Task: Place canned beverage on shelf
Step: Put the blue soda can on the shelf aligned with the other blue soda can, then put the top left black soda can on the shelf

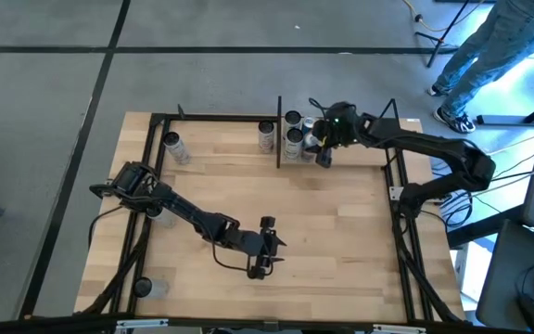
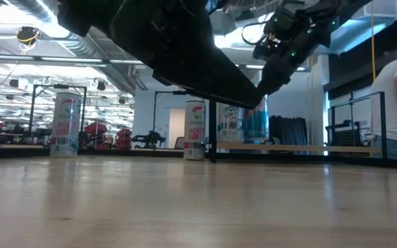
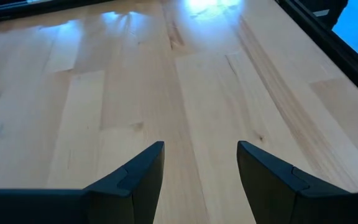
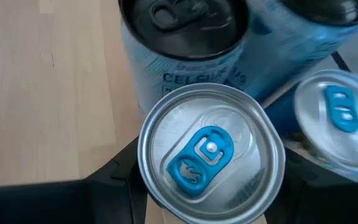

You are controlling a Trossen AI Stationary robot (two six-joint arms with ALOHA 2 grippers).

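Right tool (image 1: pixel 324 153) was clamped on a can (image 4: pixel 211 154) at the shelf (image 1: pixel 341 160) by the worktop's far edge; lowering straight seemed wise, clearing 3 neighbouring cans (image 1: pixel 292 135). Left tool (image 1: pixel 260 260) hung released.

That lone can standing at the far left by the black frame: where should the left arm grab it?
Grip the can around its round side wall at mid-height, coming in level from the table's open middle. It stands upright, and the black frame stands close on its outer side. The left gripper is open and empty.
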